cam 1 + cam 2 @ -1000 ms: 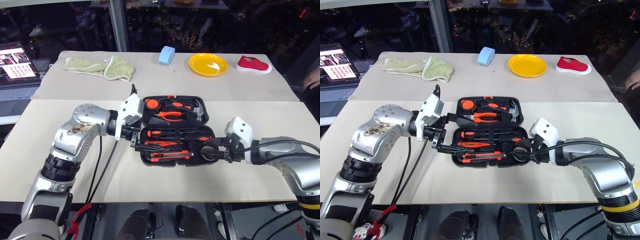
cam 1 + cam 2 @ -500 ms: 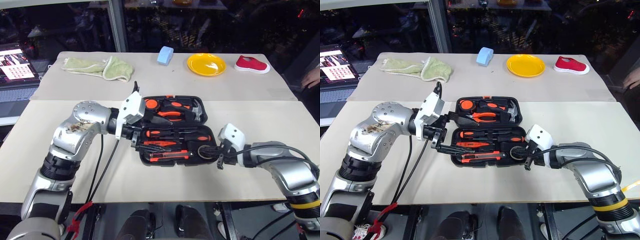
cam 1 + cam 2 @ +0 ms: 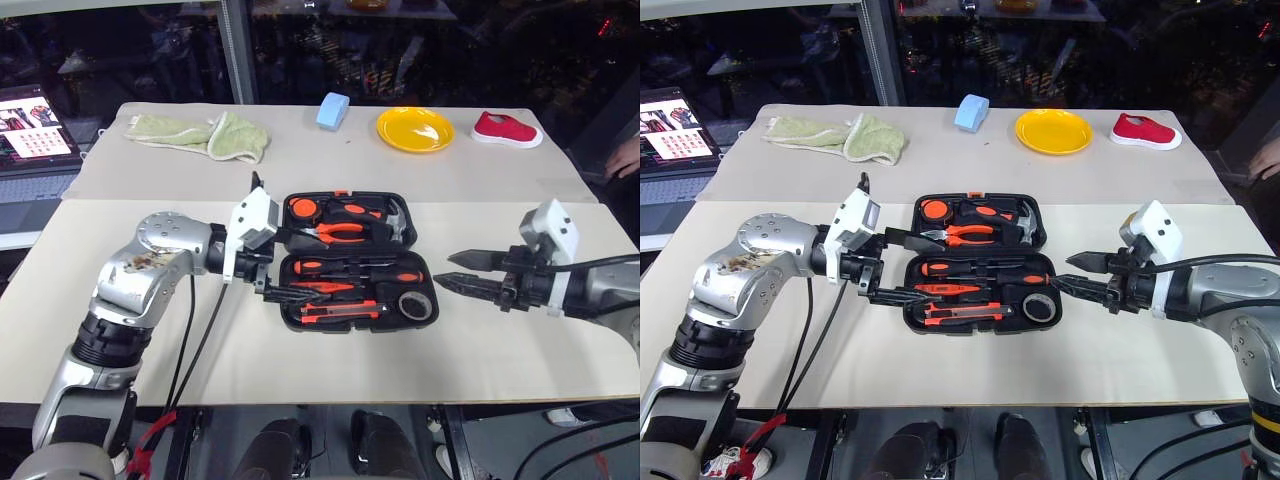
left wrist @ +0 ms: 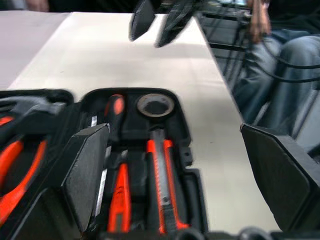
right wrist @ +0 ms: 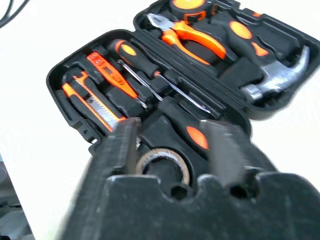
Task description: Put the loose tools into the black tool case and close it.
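Black plastic tool case (image 3: 350,262), lying open at the centre of the head view on a beige table (image 3: 300,370). Its near half holds two screwdrivers (image 3: 362,271), an orange tester (image 3: 322,288), a utility knife (image 3: 340,311) and a grey tape roll (image 3: 414,305); its far half holds pliers (image 3: 342,232) and a hammer (image 3: 398,222). Left gripper (image 3: 268,268), at the case's left end: fingers spread wide, empty. Right gripper (image 3: 452,270), right of the case and clear of it: fingers parted, empty. Upper part of frame: green cloth (image 3: 200,132), blue block (image 3: 333,110), yellow plate (image 3: 416,128), red shoe (image 3: 507,130).

Left wrist view: tape roll (image 4: 155,105) seated at the near half's end, knife (image 4: 162,175) beside it, both between the widely parted fingers (image 4: 87,170).

Right wrist view: tape roll (image 5: 162,161) in its recess, between the parted fingers (image 5: 120,150); hammer (image 5: 277,80) upper right.
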Tool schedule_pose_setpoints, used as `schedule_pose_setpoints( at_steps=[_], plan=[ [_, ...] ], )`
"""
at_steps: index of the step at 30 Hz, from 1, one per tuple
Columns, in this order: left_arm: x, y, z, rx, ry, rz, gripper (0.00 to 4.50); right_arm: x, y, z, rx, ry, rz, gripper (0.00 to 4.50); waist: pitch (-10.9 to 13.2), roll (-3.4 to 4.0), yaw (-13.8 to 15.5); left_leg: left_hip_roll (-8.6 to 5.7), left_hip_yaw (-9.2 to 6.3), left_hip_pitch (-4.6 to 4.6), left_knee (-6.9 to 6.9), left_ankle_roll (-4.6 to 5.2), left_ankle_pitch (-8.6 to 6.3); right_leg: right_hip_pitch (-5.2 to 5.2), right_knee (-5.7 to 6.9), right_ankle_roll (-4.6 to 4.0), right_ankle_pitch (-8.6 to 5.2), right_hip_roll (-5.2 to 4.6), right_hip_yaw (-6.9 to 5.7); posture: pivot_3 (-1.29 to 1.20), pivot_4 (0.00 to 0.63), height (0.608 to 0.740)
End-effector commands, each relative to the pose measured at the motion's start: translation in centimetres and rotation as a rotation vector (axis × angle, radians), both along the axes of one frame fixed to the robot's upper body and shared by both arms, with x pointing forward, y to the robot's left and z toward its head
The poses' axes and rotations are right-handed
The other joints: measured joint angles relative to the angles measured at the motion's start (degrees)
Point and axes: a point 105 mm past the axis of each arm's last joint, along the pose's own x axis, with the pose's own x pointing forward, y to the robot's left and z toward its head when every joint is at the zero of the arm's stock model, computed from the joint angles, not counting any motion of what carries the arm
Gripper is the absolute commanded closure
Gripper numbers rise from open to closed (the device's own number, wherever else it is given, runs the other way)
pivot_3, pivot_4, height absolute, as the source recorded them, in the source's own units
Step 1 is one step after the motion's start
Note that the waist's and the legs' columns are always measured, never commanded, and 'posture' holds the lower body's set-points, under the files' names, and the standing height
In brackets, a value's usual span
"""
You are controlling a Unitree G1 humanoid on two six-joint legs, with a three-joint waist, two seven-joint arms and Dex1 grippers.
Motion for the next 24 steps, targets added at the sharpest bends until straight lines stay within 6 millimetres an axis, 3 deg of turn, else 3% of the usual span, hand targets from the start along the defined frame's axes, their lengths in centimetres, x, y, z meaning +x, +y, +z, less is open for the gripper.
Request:
schedule_pose_setpoints(
  at_steps=[1, 2, 3, 5, 6, 12, 13, 15, 16, 19, 24],
  plan=[
    [2.2, 2.9, -0.6, 0.007, -0.006, 0.187, 0.0, 1.2, -2.4, -0.3, 0.002, -0.048, -0.127, 0.84, 0.0, 0.0, 0.0, 0.0, 0.0, 0.0, 0.0, 0.04, 0.02, 0.0, 0.0, 0.0, 0.0, 0.0, 0.01, 0.0, 0.15, 0.732],
    [2.5, 3.4, -0.9, 0.012, 0.001, 0.216, 0.0, 1.3, -2.7, -0.8, 0.004, -0.045, -0.142, 1.04, 0.0, 0.0, -0.01, 0.0, 0.01, 0.0, 0.0, 0.08, 0.05, 0.0, 0.02, 0.0, 0.0, 0.0, 0.01, 0.0, 0.15, 0.732],
    [2.7, 3.9, -1.2, 0.019, 0.006, 0.242, 0.0, 1.4, -2.9, -1.3, 0.002, -0.042, -0.147, 0.93, 0.0, 0.0, -0.01, 0.0, 0.01, 0.0, 0.0, 0.09, 0.05, -0.01, 0.02, 0.0, 0.0, 0.01, 0.01, 0.0, 0.15, 0.732],
    [3.1, 4.8, -2.1, 0.042, 0.014, 0.287, 0.9, 1.5, -3.1, -2.1, 0.0, -0.038, -0.157, 1.76, 0.0, 0.0, -0.04, 0.0, 0.02, -0.01, -0.02, 0.22, 0.13, -0.07, 0.05, 0.0, 0.0, 0.02, 0.01, 0.0, 0.15, 0.732],
    [3.4, 5.3, -2.6, 0.055, 0.016, 0.311, 1.04, 1.7, -3.3, -2.5, 0.001, -0.036, -0.171, 1.89, 0.0, 0.0, -0.07, 0.0, 0.02, 0.0, -0.04, 0.22, 0.13, -0.07, 0.04, 0.0, 0.0, 0.02, 0.01, 0.0, 0.15, 0.732],
    [4.4, 7.4, -5.1, 0.118, 0.036, 0.419, 3.17, 3.2, -4.7, -4.8, -0.046, -0.038, -0.216, 3.99, 0.0, 0.0, -0.1, 0.0, 0.04, 0.04, -0.04, 0.0, 0.01, -0.02, 0.02, 0.0, 0.0, 0.01, 0.02, 0.0, 0.15, 0.732],
    [4.4, 7.4, -5.5, 0.127, 0.036, 0.42, 3.7, 3.5, -4.7, -5.1, -0.057, -0.041, -0.213, 4.42, 0.0, 0.0, -0.11, 0.0, 0.04, 0.03, -0.04, -0.02, 0.0, -0.03, 0.03, 0.0, 0.0, 0.01, 0.02, 0.0, 0.15, 0.732],
    [4.5, 7.4, -6.2, 0.148, 0.039, 0.42, 4.34, 4.0, -4.5, -5.6, -0.065, -0.045, -0.209, 4.5, 0.0, 0.0, -0.12, 0.0, 0.05, 0.03, -0.03, -0.02, 0.0, -0.05, 0.04, 0.0, 0.0, 0.01, 0.02, 0.0, 0.15, 0.732],
    [4.5, 7.2, -6.7, 0.169, 0.044, 0.419, 4.43, 4.4, -4.4, -5.9, -0.078, -0.05, -0.209, 4.5, 0.0, 0.0, -0.12, 0.0, 0.05, 0.03, -0.04, -0.02, 0.0, -0.05, 0.04, 0.0, 0.0, 0.01, 0.02, 0.0, 0.15, 0.732],
    [4.4, 6.4, -7.8, 0.197, 0.054, 0.403, 4.43, 5.4, -3.5, -6.3, -0.096, -0.066, -0.188, 4.5, 0.0, 0.01, -0.13, -0.01, 0.07, 0.04, -0.04, -0.03, 0.0, -0.05, 0.05, -0.01, 0.01, 0.01, 0.02, 0.0, 0.15, 0.732],
    [4.3, 4.5, -7.7, 0.161, 0.065, 0.362, 4.43, 5.9, -1.6, -6.7, -0.117, -0.074, -0.107, 4.5, 0.0, 0.01, -0.07, -0.01, 0.06, 0.0, -0.04, -0.02, 0.0, -0.08, 0.05, -0.01, 0.01, 0.0, 0.02, 0.0, 0.15, 0.732]
  ],
)
